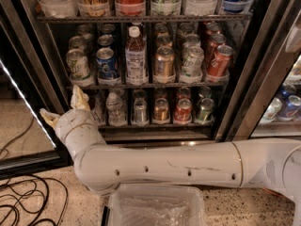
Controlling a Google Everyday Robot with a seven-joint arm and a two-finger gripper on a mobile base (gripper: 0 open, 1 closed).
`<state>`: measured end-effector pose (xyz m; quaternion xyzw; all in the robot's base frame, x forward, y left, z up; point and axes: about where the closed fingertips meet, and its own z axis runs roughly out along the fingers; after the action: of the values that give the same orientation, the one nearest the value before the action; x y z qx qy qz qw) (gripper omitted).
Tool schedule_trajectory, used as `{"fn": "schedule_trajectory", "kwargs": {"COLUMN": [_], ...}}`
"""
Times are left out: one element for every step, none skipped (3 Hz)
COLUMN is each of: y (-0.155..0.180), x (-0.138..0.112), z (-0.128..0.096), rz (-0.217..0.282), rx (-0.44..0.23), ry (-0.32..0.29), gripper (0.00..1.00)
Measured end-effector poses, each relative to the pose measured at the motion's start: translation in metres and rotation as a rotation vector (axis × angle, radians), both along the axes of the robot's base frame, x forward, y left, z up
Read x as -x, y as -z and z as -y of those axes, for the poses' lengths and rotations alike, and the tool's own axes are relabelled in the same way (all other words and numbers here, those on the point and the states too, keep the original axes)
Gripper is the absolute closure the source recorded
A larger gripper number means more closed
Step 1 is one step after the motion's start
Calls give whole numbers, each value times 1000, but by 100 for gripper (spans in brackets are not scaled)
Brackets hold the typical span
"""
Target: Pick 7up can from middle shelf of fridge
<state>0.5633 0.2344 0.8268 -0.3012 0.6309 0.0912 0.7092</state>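
The fridge [237, 102] stands open in front of me. Its middle shelf [150, 85] holds rows of cans and one bottle. The 7up can [77, 64], pale silver with green markings, stands at the front of the leftmost row, beside a blue Pepsi can [107, 63]. A similar pale green-marked can [192, 61] stands further right, next to a gold-bronze can [164, 62]. My gripper [63, 108] is open and empty. It is below the 7up can, at the left end of the bottom shelf, with its upper finger [79, 98] pointing up towards the middle shelf.
My white arm [178, 164] crosses the lower view from the right. A clear plastic bin [155, 211] sits below it. Black cables [23, 201] lie on the floor at left. The open glass door with a light strip [23, 102] is at left. A second cooler [282, 107] is at right.
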Motion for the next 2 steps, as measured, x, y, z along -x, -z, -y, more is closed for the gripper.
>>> {"fn": "schedule_trajectory", "kwargs": {"y": [-5, -10], "x": [-7, -15], "z": [-2, -3], "rz": [24, 50], "rx": [-42, -64], "ry": [71, 142], "gripper": [31, 31]}}
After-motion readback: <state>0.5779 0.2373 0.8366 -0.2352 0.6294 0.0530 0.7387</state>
